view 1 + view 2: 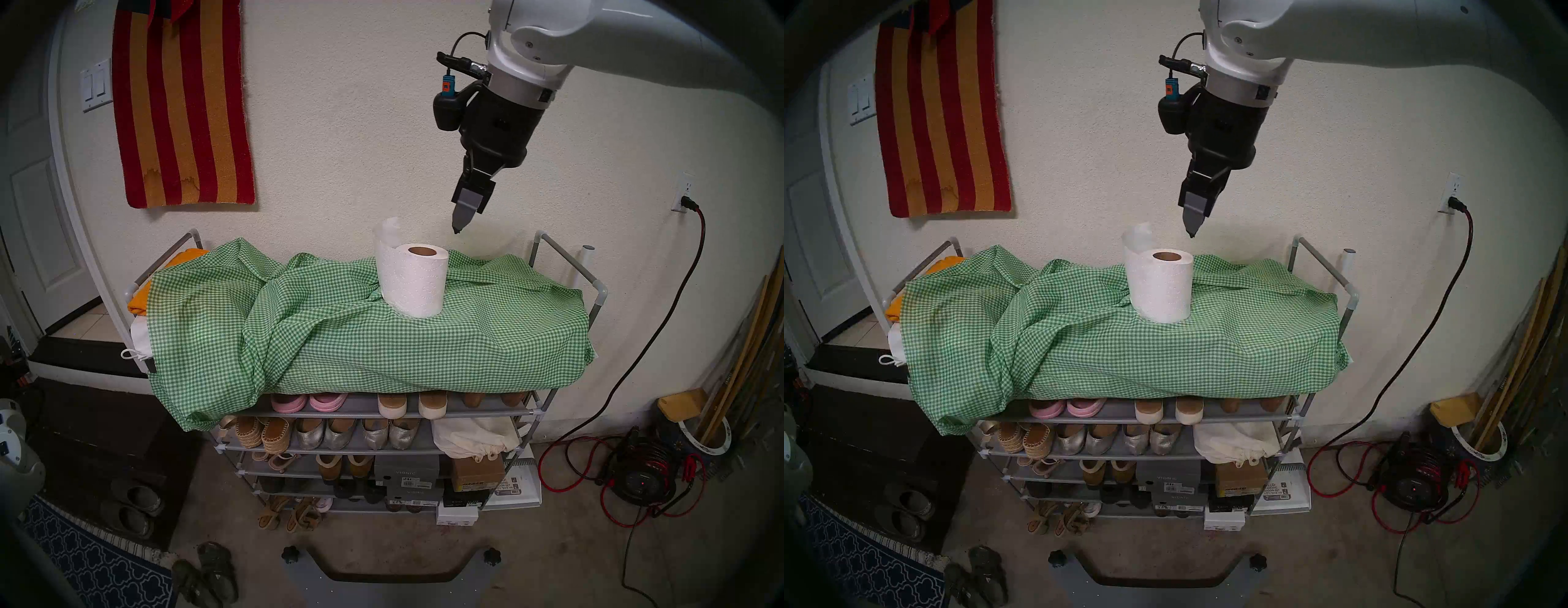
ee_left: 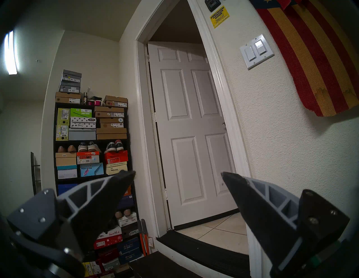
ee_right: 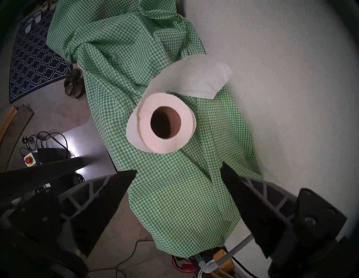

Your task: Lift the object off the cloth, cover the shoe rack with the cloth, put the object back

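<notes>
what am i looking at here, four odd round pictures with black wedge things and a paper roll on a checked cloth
It is a two-armed robot. Two pictures come from cameras on its head, looking down at a grey metal-tube shoe rack. The other two come from cameras on its wrists; the black wedges are each pincer's two fingers.

On the rack's top lies a bunched green-and-white checked cloth, and on it stands a white paper roll with a brown cardboard core.

The right pincer hangs above the roll, open and empty. The left pincer, also open and empty, points away toward a white panelled door.
</notes>
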`<state>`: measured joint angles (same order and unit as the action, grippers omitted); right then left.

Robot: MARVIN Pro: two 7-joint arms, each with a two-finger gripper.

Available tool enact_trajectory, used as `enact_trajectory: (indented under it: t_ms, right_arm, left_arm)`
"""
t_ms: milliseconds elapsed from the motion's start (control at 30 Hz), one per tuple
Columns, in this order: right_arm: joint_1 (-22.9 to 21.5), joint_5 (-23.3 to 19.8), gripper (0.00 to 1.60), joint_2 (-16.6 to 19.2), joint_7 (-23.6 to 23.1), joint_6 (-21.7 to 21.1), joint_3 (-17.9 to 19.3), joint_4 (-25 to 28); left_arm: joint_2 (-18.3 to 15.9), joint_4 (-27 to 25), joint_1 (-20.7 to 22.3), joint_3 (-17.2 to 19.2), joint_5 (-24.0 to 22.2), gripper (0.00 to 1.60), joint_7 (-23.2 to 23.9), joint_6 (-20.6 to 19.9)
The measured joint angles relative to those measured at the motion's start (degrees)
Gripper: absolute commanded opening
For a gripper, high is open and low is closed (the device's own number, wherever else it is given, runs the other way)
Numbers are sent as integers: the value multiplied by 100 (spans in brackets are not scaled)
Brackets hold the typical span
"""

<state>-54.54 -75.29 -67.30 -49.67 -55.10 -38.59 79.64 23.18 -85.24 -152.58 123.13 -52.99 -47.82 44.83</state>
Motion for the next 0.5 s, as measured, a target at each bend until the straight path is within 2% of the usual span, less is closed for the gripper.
enact_trajectory:
  t_ms: [267,500]
  right_arm:
    - [313,-66,160,-545,0,0,-204,-649]
    - [540,-130,160,-894,0,0,-328,-984]
  left_arm:
    - [0,0,0,0,0,160,0,0]
    - [0,0,0,0,0,160,0,0]
